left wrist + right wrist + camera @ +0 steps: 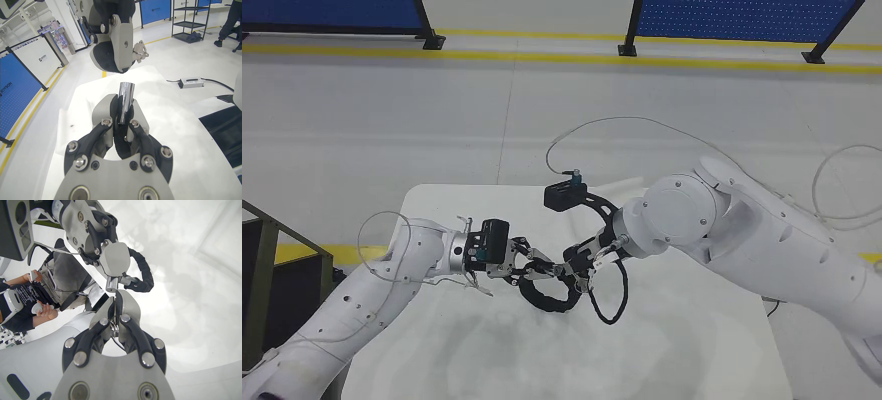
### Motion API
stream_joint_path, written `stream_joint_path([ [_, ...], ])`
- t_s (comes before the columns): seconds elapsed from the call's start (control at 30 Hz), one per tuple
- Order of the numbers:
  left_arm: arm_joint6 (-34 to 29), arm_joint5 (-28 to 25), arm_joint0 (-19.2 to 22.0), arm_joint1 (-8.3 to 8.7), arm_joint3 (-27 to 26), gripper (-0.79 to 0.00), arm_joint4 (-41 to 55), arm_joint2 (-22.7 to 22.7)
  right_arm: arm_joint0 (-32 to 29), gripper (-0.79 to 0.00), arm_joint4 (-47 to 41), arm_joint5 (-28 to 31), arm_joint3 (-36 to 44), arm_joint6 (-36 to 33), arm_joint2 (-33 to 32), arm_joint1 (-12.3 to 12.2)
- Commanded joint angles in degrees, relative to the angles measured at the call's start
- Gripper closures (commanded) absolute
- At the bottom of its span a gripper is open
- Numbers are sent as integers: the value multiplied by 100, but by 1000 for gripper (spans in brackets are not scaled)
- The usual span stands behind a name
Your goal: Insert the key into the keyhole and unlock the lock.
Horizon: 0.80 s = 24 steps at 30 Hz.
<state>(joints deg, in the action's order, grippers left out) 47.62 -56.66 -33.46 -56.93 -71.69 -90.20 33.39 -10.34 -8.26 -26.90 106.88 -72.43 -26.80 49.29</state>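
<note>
I grip the lock (126,91) in the left gripper (123,101), its end facing out, so the right gripper (116,298), pinching the key (114,313) (blade forward), can line it up.

Robot lab: blue barriers (722,18), yellow floor line (542,53)
</note>
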Motion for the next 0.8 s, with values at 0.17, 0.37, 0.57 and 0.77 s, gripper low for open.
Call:
stream_joint_path([
  [0.17, -103, -103, -32, 28, -11, 0, 40, 20, -221, 0, 6, 171, -268, 207, -66, 7],
  [0.37, -134, -134, 1, 5, -105, 0, 53, -134, -446, 0, -108, 204, -238, 717, -319, -12],
  [0.57, -134, -134, 50, -21, -107, 0, 118, -230, -771, 0, -308, 182, -171, 1228, -605, -54],
  [0.77, -134, -134, 79, -43, -117, 0, 194, -290, -1199, 0, -511, 107, -134, 1830, -884, -98],
])
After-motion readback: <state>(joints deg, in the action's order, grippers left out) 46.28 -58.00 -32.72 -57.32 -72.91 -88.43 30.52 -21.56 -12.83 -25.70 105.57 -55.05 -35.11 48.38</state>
